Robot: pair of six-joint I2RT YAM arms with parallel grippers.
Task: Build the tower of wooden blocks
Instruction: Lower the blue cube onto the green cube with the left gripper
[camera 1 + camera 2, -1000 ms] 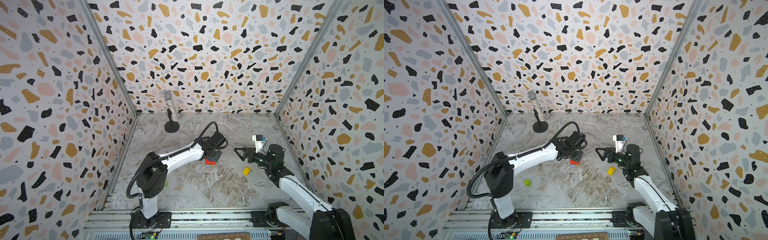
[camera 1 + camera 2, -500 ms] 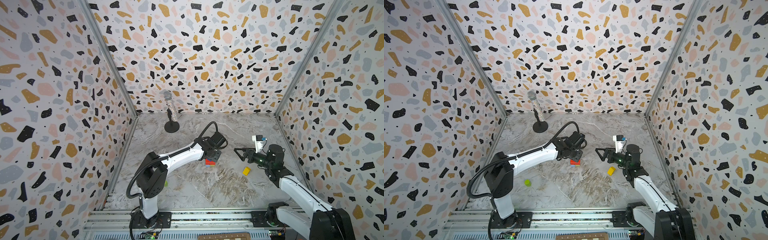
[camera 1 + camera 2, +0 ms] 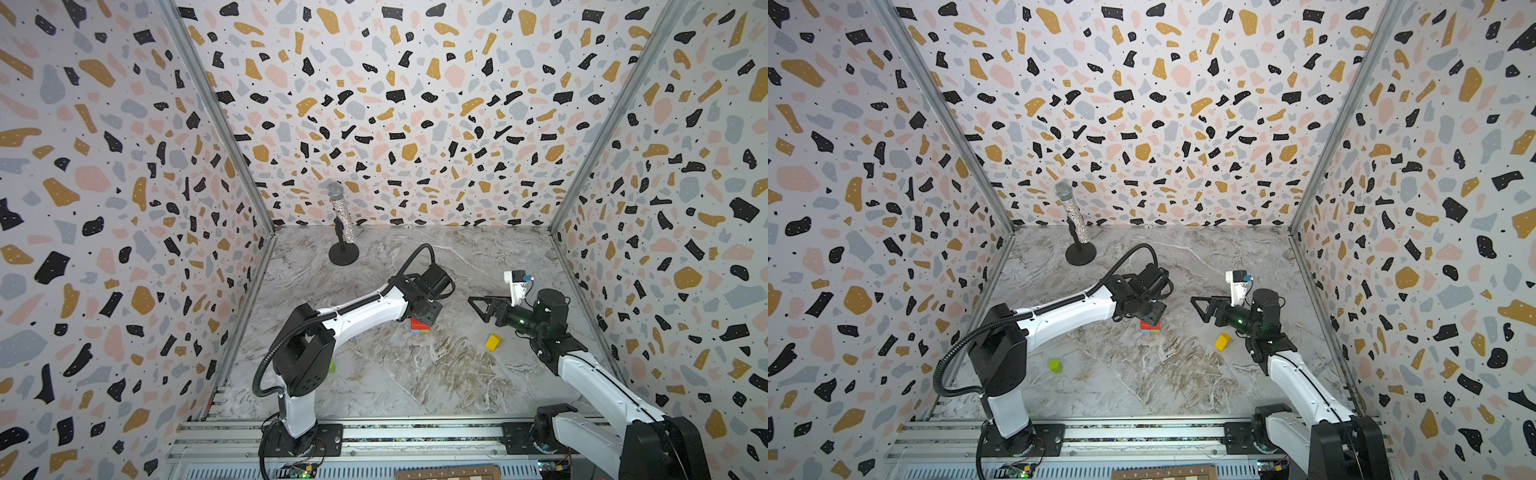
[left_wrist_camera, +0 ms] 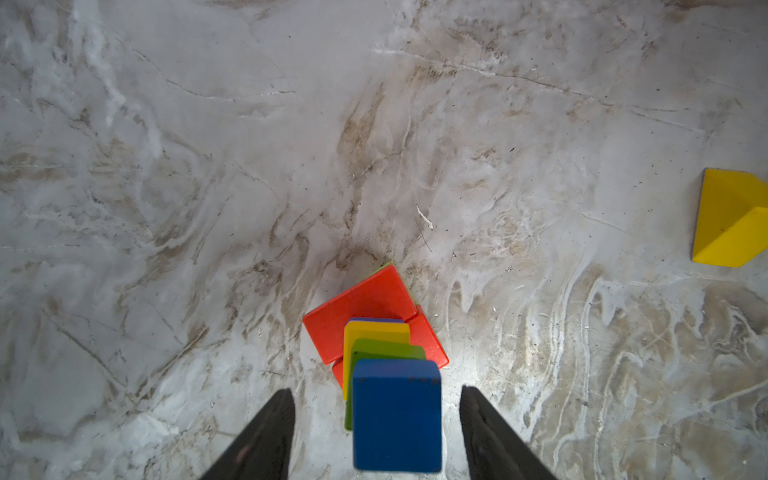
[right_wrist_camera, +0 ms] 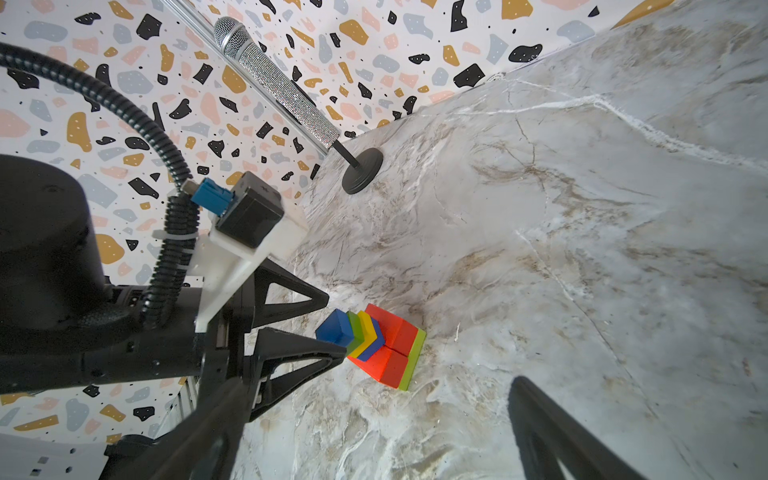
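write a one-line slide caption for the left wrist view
Left gripper open astride the blue block topping the tower, a yellow block lying apart on the marble table

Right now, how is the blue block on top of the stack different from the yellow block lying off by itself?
The blue block looks cubic; the yellow block looks wedge-shaped, with a sloping face. The blue block tops the tower, between the open jaws of the left tool, which do not touch it; the yellow block lies alone on the marble table. Both are painted blocks, and neither is held.
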